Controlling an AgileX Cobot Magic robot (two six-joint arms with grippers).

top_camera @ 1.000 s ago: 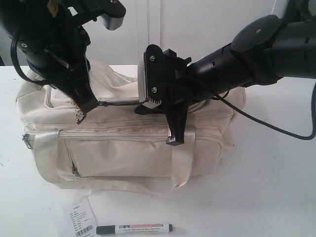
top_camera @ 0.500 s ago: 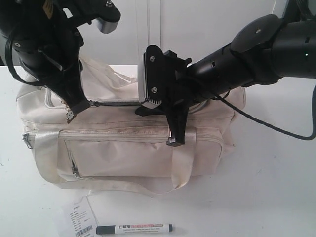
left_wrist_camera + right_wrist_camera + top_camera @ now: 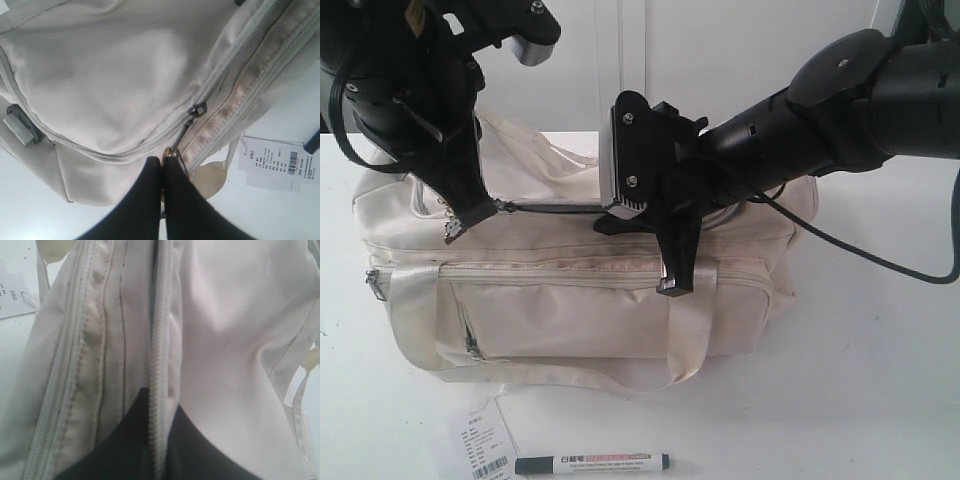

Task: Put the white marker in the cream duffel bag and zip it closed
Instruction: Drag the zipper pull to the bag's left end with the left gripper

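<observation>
The cream duffel bag lies on the white table. The white marker rests on the table in front of it, outside the bag. My left gripper is at the bag's top left, shut on the gold zipper charm, which hangs from the grey slider. A thin dark slit runs along the top zipper toward my right gripper. That gripper is shut on the zipper edge at the middle of the bag's top.
A white paper barcode tag lies beside the marker's left end, near the table's front edge. The bag's strap handle loops down its front face. Both arms hang over the bag's top.
My left gripper has moved left along the bag's top with the charm, and the slider has followed it. The dark slit is longer. The right arm and the marker have stayed put.
</observation>
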